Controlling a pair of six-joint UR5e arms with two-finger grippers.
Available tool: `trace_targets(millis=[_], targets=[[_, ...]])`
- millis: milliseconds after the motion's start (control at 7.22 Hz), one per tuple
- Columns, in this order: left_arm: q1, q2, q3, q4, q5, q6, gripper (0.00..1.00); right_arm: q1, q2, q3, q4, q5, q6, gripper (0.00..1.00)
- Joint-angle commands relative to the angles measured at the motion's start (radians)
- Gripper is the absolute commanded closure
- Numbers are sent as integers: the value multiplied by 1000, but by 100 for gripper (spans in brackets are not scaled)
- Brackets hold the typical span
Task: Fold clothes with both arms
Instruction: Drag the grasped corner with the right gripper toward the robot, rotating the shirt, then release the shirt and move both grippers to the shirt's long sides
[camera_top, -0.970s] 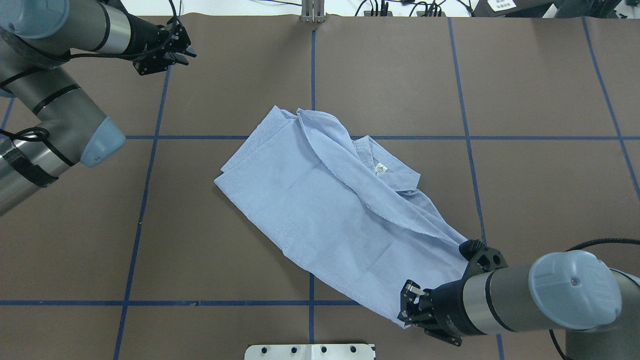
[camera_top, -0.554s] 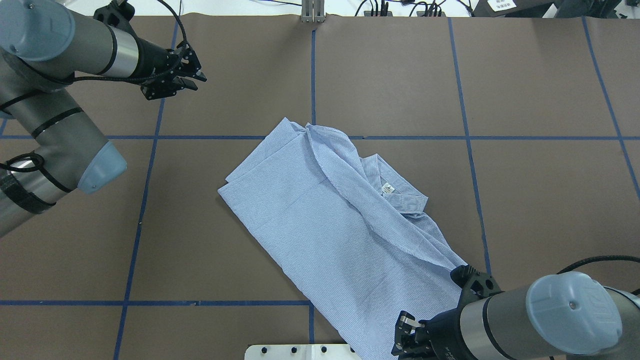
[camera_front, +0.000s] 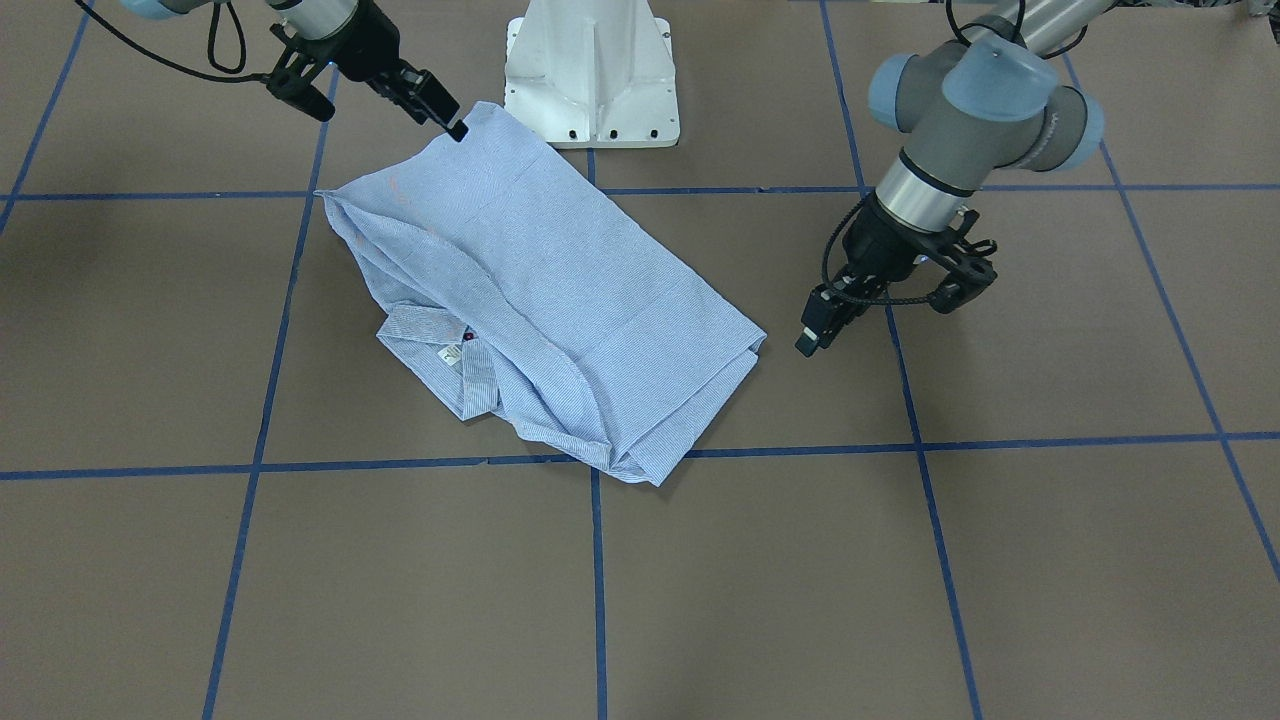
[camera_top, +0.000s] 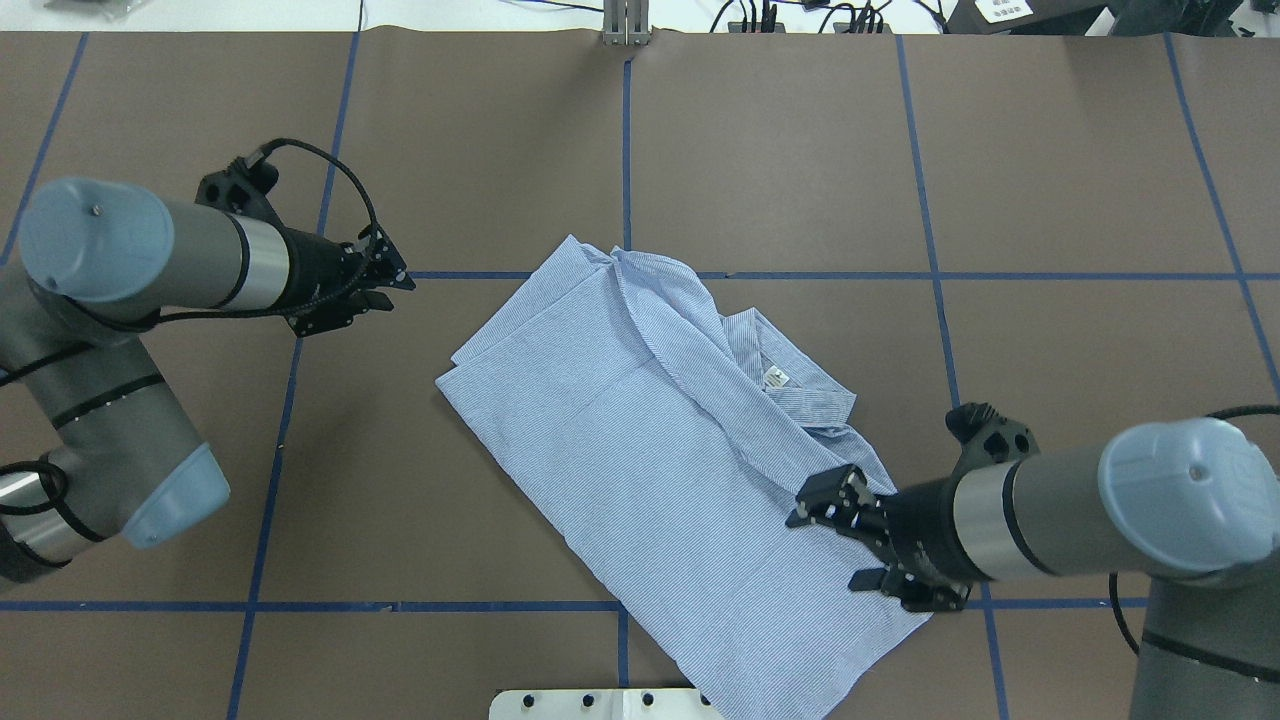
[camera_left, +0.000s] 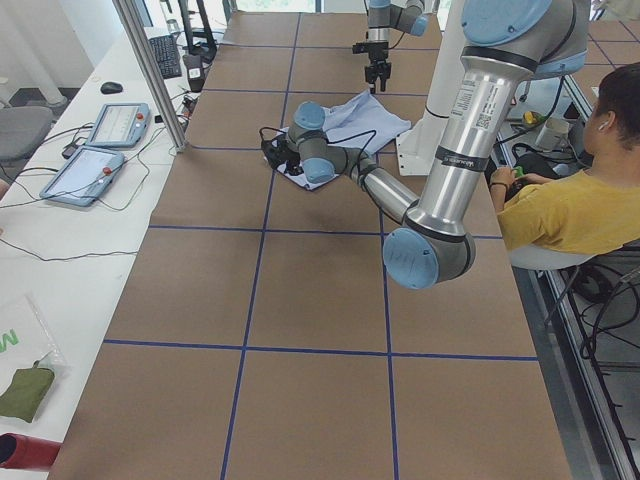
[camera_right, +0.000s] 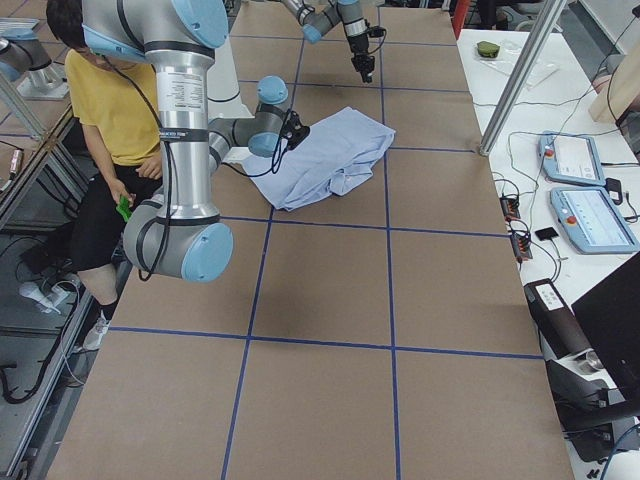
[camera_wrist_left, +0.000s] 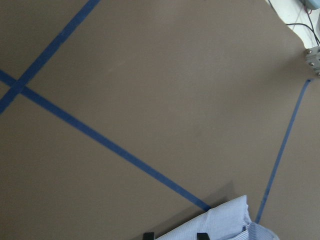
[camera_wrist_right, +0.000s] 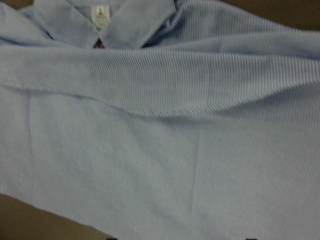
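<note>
The light blue striped shirt (camera_top: 620, 430) lies folded on the brown table, running from far left to near right. Its collar and white neck label (camera_top: 774, 377) face up. In the front view the shirt (camera_front: 520, 270) reaches almost to the pedestal. My right gripper (camera_top: 825, 545) hovers open over the shirt's near right part, holding nothing. Its wrist view shows mostly shirt cloth (camera_wrist_right: 150, 125). My left gripper (camera_top: 392, 290) stands a little left of the shirt's far left edge. It is open by a narrow gap and holds nothing. The shirt's corner (camera_wrist_left: 220, 225) lies just beyond its fingertips.
The robot's white pedestal base (camera_front: 590, 70) stands at the table's near edge, next to the shirt's end. Blue tape lines (camera_top: 626, 150) cross the table. A seated person (camera_left: 570, 200) is beside the robot. Tablets (camera_left: 110, 125) and a metal pole (camera_left: 150, 70) stand beyond the far edge.
My right gripper has let go of the shirt's near corner and moved back over the shirt. The left arm has swung from the far left corner down towards the shirt's left edge.
</note>
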Motion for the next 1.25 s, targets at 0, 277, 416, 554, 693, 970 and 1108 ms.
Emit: trace_targets(millis=[0, 277, 416, 554, 693, 970, 1108], targets=[[103, 13, 16, 0, 78, -51, 53, 165, 90, -149, 0, -10, -112, 0], [137, -1, 48, 0, 102, -67, 45, 239, 186, -284, 0, -13, -129, 0], [138, -21, 78, 0, 104, -64, 45, 239, 191, -314, 0, -15, -157, 0], [139, -42, 101, 0, 102, -64, 46, 238, 192, -320, 0, -21, -158, 0], [139, -45, 102, 0, 104, -61, 46, 238, 192, -322, 0, -23, -159, 0], [139, -45, 110, 0, 105, -59, 49, 238, 192, -326, 0, -24, -159, 0], [139, -44, 110, 0, 105, -56, 49, 238, 195, -331, 0, -24, -159, 0]])
